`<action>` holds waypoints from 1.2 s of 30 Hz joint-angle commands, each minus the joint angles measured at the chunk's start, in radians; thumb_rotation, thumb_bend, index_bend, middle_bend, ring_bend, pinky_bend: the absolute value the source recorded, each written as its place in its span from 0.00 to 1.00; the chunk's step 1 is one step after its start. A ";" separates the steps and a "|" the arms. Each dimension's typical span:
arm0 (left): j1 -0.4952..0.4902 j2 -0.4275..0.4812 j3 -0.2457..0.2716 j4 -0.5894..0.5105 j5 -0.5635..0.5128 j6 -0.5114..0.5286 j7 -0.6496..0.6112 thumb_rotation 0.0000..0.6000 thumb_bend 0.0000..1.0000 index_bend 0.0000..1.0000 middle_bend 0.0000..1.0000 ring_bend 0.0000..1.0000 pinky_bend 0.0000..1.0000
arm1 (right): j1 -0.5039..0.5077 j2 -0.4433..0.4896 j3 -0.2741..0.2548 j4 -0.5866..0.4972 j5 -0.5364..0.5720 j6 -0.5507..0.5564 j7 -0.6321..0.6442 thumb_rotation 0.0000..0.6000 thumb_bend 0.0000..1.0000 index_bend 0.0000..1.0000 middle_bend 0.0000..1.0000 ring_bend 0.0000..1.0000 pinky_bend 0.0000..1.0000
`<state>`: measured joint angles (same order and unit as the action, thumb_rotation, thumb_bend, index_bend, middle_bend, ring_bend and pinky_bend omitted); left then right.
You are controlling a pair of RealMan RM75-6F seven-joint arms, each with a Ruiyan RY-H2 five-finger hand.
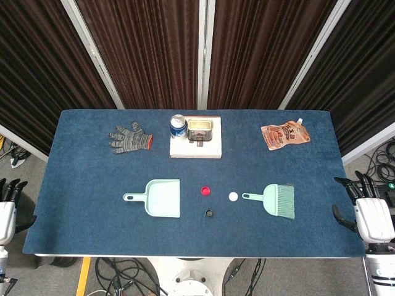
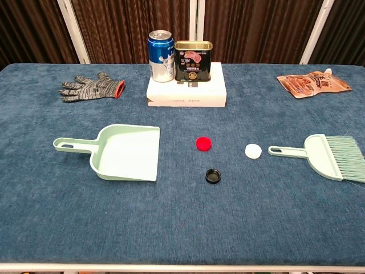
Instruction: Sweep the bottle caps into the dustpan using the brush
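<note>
A mint-green dustpan (image 1: 162, 198) (image 2: 122, 152) lies flat on the blue table, handle pointing left, mouth facing right. To its right lie three caps: a red cap (image 1: 205, 190) (image 2: 203, 143), a black cap (image 1: 210, 213) (image 2: 213, 176) and a white cap (image 1: 233, 197) (image 2: 253, 150). Further right rests a mint-green brush (image 1: 276, 200) (image 2: 329, 155), its handle toward the white cap. My left hand (image 1: 8, 206) hangs beside the table's left edge and my right hand (image 1: 368, 213) beside the right edge. Both have fingers spread and hold nothing; neither appears in the chest view.
At the back stands a white box (image 1: 195, 145) (image 2: 187, 90) carrying a blue can (image 1: 178, 125) (image 2: 161, 56) and a dark tin (image 1: 200, 130) (image 2: 193, 60). A grey glove (image 1: 129, 139) (image 2: 91, 87) lies back left, an orange pouch (image 1: 284, 135) (image 2: 313, 83) back right.
</note>
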<state>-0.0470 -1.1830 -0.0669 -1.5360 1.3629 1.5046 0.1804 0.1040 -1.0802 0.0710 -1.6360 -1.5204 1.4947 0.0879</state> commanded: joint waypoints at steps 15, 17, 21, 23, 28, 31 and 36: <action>0.008 -0.002 0.008 -0.011 0.002 -0.012 -0.010 1.00 0.16 0.17 0.13 0.02 0.04 | 0.059 -0.027 -0.001 -0.055 0.015 -0.113 -0.086 1.00 0.13 0.18 0.25 0.04 0.09; 0.007 -0.003 0.010 -0.008 0.003 -0.017 -0.013 1.00 0.16 0.17 0.13 0.02 0.04 | 0.082 -0.047 0.006 -0.072 0.035 -0.152 -0.136 1.00 0.09 0.18 0.29 0.05 0.10; 0.005 0.001 0.013 -0.007 -0.005 -0.038 -0.029 1.00 0.16 0.17 0.13 0.02 0.04 | 0.154 -0.106 0.024 -0.087 0.097 -0.265 -0.266 1.00 0.09 0.25 0.33 0.08 0.12; 0.005 -0.001 0.013 -0.004 -0.005 -0.038 -0.032 1.00 0.16 0.17 0.13 0.02 0.04 | 0.186 -0.138 0.034 -0.081 0.136 -0.314 -0.309 1.00 0.09 0.29 0.35 0.09 0.14; 0.006 -0.005 0.015 0.005 -0.003 -0.042 -0.042 1.00 0.16 0.17 0.13 0.02 0.04 | 0.273 -0.233 0.051 -0.039 0.237 -0.415 -0.504 1.00 0.09 0.33 0.37 0.10 0.15; 0.007 -0.005 0.016 0.008 -0.003 -0.044 -0.049 1.00 0.16 0.17 0.13 0.02 0.04 | 0.320 -0.287 0.050 0.000 0.272 -0.443 -0.643 1.00 0.09 0.35 0.38 0.10 0.15; 0.008 -0.010 0.018 0.016 0.003 -0.045 -0.057 1.00 0.16 0.17 0.13 0.02 0.04 | 0.375 -0.365 0.049 0.056 0.316 -0.465 -0.778 1.00 0.09 0.39 0.40 0.10 0.15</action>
<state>-0.0391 -1.1930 -0.0488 -1.5201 1.3660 1.4594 0.1232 0.4332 -1.3895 0.1169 -1.6225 -1.2475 1.0619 -0.6228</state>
